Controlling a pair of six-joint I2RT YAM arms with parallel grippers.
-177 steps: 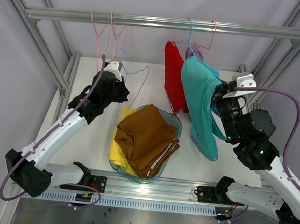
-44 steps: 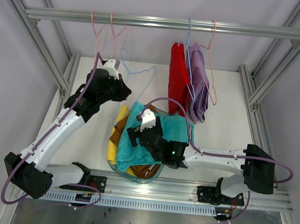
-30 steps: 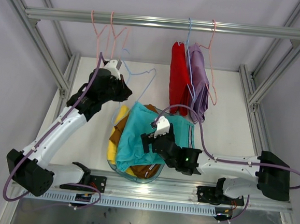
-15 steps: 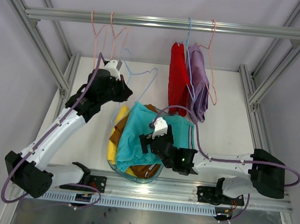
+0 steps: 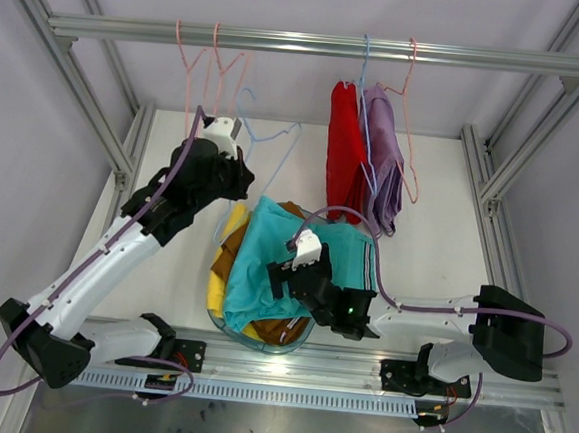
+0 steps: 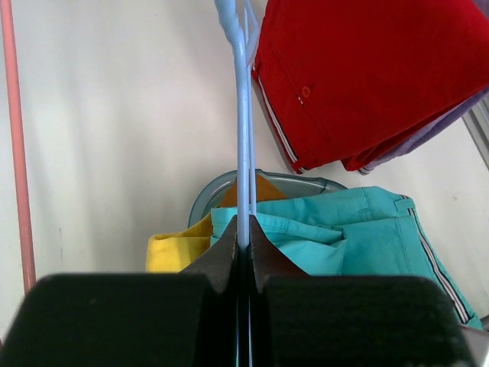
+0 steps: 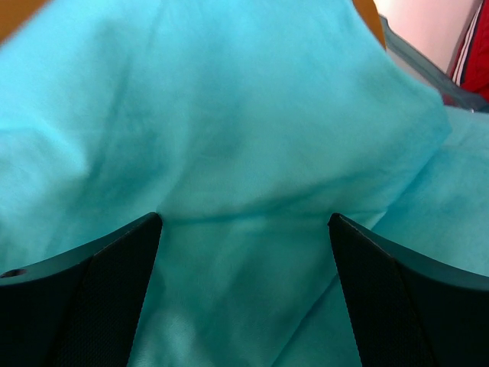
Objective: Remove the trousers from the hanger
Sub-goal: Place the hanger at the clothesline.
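Pinches blue hanger point(image 6: 242, 115) in closed left tool point(image 6: 243, 229), holds right tool point(image 7: 244, 219) spread wide over teal trousers point(image 7: 229, 115) lying in tub point(image 6: 206, 197)

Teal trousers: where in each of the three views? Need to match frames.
Top external: teal cloth trousers, centre, slightly low.
Left wrist: lower right, beyond the blue wire hanger.
Right wrist: fill nearly the whole frame, beyond the open fingers.
Shared landmark: red cloth trousers, hanging upper centre in top external, upper right in left wrist, sliver at right edge in right wrist.
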